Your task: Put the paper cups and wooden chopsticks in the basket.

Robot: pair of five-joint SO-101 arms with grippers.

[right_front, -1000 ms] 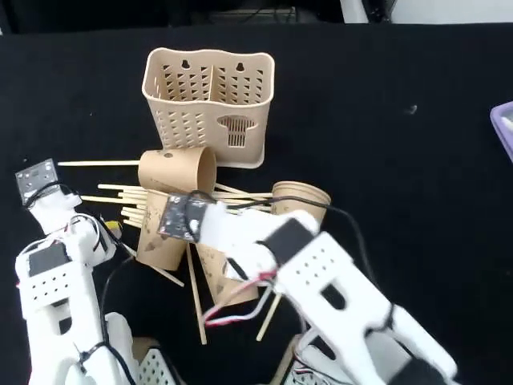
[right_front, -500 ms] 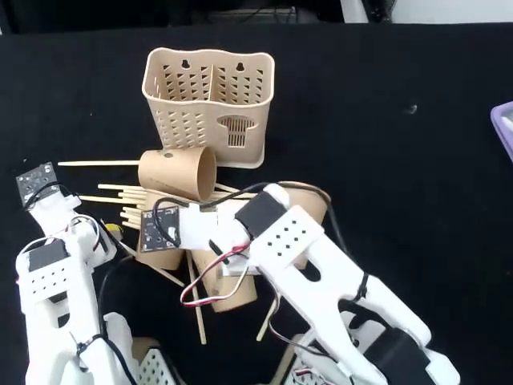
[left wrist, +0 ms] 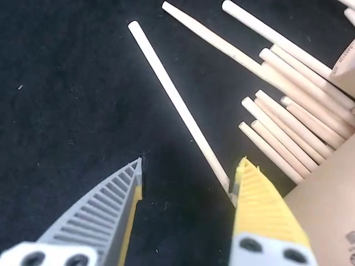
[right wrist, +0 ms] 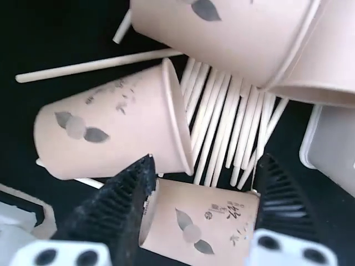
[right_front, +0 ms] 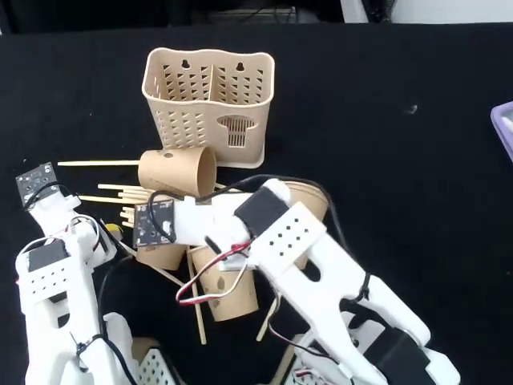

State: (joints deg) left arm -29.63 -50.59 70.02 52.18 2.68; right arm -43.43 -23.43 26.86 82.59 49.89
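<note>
— So, which piece to take first with the right arm (right_front: 304, 257)?

— Probably the paper cup (right wrist: 202, 224) lying on its side between the right jaws. Note those spread wide above it, holding nothing.

— And how to close on it?

— Gently. Lower to straddle the cup wall with both fingers (right wrist: 116, 205), then squeeze just enough to hold without crushing thin paper. Avoid catching the second cup (right wrist: 105, 133) just beside it, or the wooden chopsticks (right wrist: 227, 127) packed side by side just past its rim.

— Then where?

— Up first, clear of the pile, then toward the basket (right_front: 208, 100), upright on the tabletop (right_front: 401, 200) at twelve o'clock from the pile. Release low over the opening, base down, to leave room for the rest.

— And the left jaws?

— Wide open too, and empty, at about eight o'clock of the pile, with a lone chopstick (left wrist: 177, 105) running right up to the yellow finger (left wrist: 266, 210). Better kept out of the right arm's way for now. Otherwise, pinch that single stick near its middle, not its end, to prevent swinging.

— Anything likely to go wrong?

— Rolling, mostly. Expect a cup on its side to roll off if nudged by one finger ahead of the other. So centre first, then close evenly.
</note>
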